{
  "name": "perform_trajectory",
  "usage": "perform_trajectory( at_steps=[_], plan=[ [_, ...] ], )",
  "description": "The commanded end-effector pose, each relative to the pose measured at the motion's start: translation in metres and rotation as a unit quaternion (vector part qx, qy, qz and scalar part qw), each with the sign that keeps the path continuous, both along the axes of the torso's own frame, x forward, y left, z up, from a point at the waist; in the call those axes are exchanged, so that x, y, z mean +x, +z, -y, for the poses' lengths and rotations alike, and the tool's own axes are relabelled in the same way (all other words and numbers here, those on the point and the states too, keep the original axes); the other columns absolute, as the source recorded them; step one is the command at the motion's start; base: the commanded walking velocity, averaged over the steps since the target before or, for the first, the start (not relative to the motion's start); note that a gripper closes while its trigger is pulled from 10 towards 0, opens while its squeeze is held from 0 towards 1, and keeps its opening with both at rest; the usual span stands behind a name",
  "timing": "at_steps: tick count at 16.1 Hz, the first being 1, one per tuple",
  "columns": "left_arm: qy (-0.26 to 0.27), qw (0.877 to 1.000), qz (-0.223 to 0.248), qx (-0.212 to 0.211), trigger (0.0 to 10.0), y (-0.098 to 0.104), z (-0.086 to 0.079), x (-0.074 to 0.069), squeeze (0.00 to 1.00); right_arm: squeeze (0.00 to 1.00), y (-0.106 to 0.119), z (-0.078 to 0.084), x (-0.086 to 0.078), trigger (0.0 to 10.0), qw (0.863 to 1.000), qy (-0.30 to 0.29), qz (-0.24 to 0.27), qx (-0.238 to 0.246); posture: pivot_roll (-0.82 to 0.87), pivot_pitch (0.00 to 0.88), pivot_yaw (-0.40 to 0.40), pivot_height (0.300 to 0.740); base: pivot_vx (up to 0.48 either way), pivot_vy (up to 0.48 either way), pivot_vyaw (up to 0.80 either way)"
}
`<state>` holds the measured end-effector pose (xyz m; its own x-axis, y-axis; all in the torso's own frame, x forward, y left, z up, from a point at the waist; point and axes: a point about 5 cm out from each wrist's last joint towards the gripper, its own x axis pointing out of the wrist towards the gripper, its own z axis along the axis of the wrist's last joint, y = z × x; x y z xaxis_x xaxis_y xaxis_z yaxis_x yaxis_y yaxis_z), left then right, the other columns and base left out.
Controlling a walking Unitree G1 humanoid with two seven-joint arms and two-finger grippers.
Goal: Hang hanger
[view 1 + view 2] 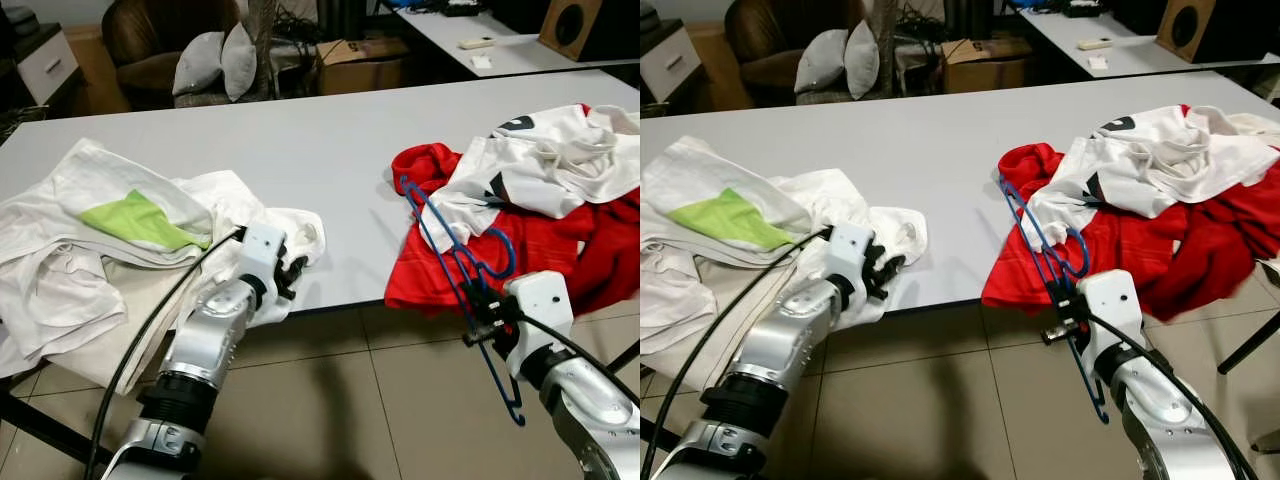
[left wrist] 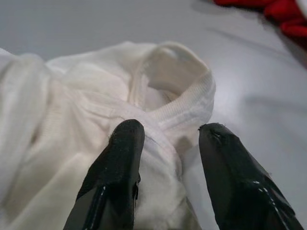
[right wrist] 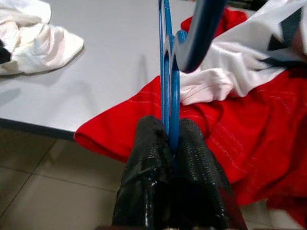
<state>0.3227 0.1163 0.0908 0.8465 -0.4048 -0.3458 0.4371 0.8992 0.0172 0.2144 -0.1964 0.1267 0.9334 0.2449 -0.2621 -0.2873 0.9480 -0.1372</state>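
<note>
A long pale grey worktop [image 1: 300, 140] runs across the middle of the frame, with a tiled floor [image 1: 340, 400] below its near edge. At the far left of the worktop lies a heap of white clothes [image 1: 70, 260], with a lime green patch [image 1: 140, 222] on top. The white cloth spills over the near edge.

At the lower left, the left tool [image 1: 290, 275] sits at the worktop's near edge, against the white shirt [image 2: 96, 115]. In the left wrist view its two black fingers [image 2: 120, 172] are spread apart, one on each side of a fold just below the shirt's ribbed collar [image 2: 187, 105], not closed on it.

At the right of the frame, a red garment [image 1: 540, 250] lies under a crumpled white one with black markings [image 1: 540, 165].

At the lower right, the right tool [image 1: 482, 312] is clamped tight on a blue hanger [image 1: 445, 240]. The hanger slants from the red cloth on the worktop down past the near edge, its lower end over the floor.

In the upper left background stand a brown chair [image 1: 150, 40] and grey cushions [image 1: 215, 60].
</note>
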Motion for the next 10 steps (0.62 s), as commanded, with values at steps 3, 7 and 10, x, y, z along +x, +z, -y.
perform_trajectory(
  at_steps=[3, 7, 10],
  plan=[
    [0.007, 1.000, -0.002, 0.021, 0.7, 0.001, -0.003, 0.002, 0.00, 0.00, 0.008, -0.004, -0.001, 10.0, 1.000, 0.010, 0.010, 0.001, -0.18, 0.000, 0.083, 0.740, 0.000, 0.000, 0.00],
    [0.020, 0.998, 0.002, 0.061, 0.0, 0.002, -0.010, 0.003, 0.00, 0.00, 0.007, -0.002, -0.001, 10.0, 1.000, 0.010, 0.010, -0.002, -0.17, 0.000, 0.087, 0.740, 0.000, 0.000, 0.00],
    [0.027, 0.995, 0.004, 0.101, 0.0, 0.002, -0.019, 0.005, 0.00, 0.00, 0.006, -0.004, -0.001, 10.0, 1.000, 0.011, 0.009, -0.003, -0.17, 0.000, 0.087, 0.740, 0.000, 0.000, 0.00]
  ],
)
